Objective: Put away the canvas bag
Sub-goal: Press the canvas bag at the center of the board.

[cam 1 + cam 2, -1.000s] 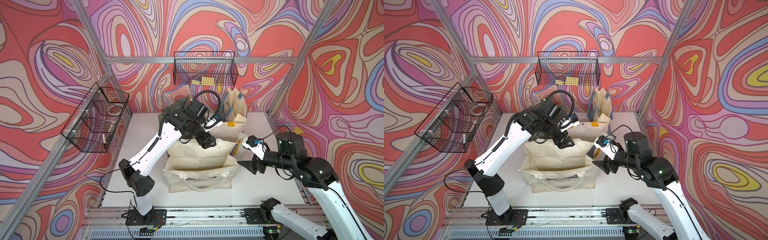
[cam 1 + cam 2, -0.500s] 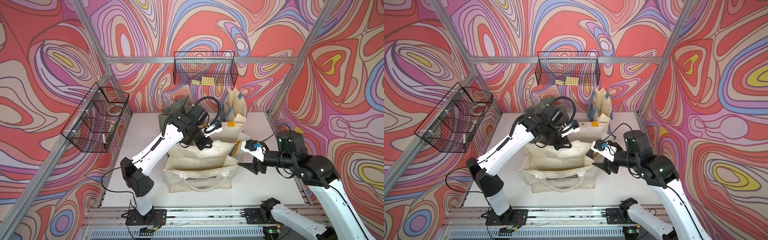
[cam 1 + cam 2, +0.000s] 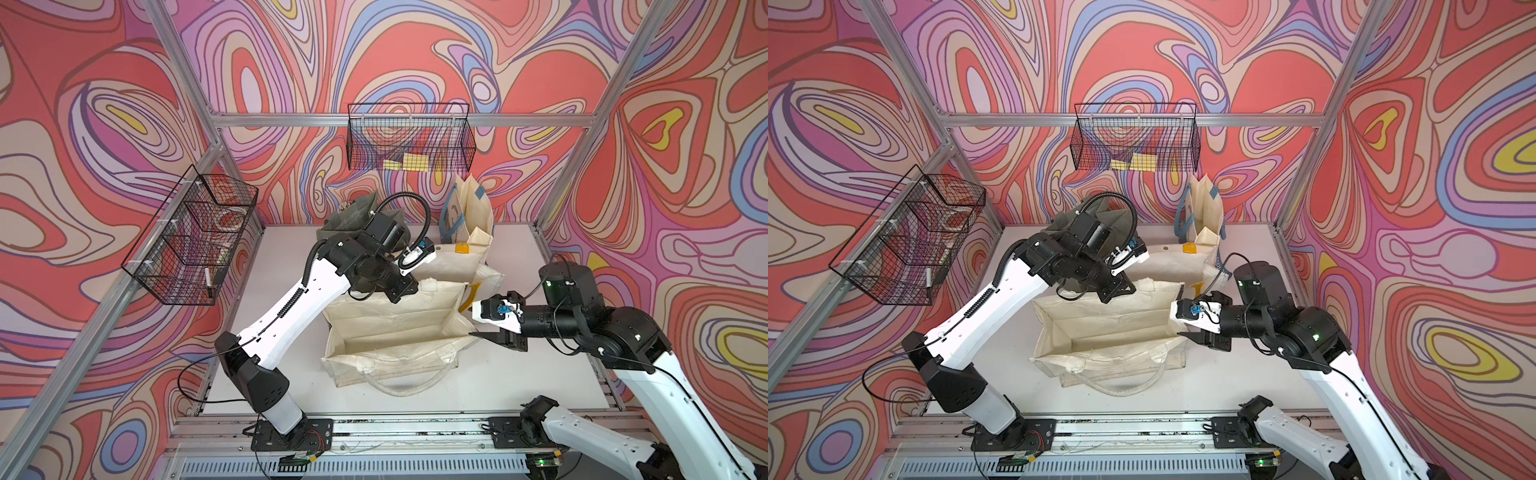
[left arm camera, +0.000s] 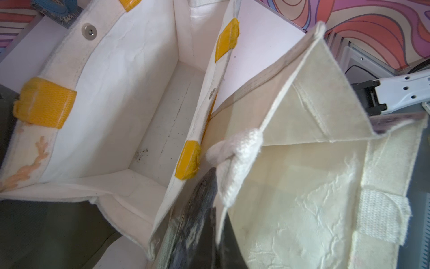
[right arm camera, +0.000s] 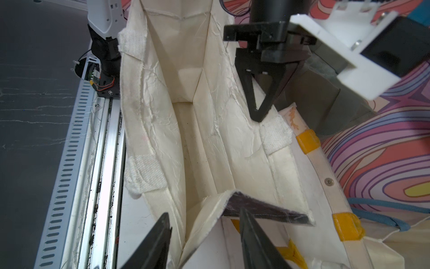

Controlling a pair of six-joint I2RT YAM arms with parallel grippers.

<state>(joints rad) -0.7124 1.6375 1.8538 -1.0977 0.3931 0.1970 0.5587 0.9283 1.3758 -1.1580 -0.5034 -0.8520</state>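
Grasping step: the canvas bag (image 3: 395, 332) stands open on the tabletop (image 3: 519, 382). The left pincer (image 3: 397, 296) pinches its far rim; the right pincer (image 5: 207, 235), spread, straddles the end panel. Next, likely: close right, fold bag flat.

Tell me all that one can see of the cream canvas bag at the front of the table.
The canvas bag is cream, boxy, of creased stiff cloth, with white woven handles; one loop hangs down its front. It stands upright on the white table, mouth open, nothing seen inside. The left gripper is shut on its far rim beside a handle patch; the right gripper has open fingers astride its folded-in end wall. A white bag with yellow handles stands right behind, seemingly touching it.
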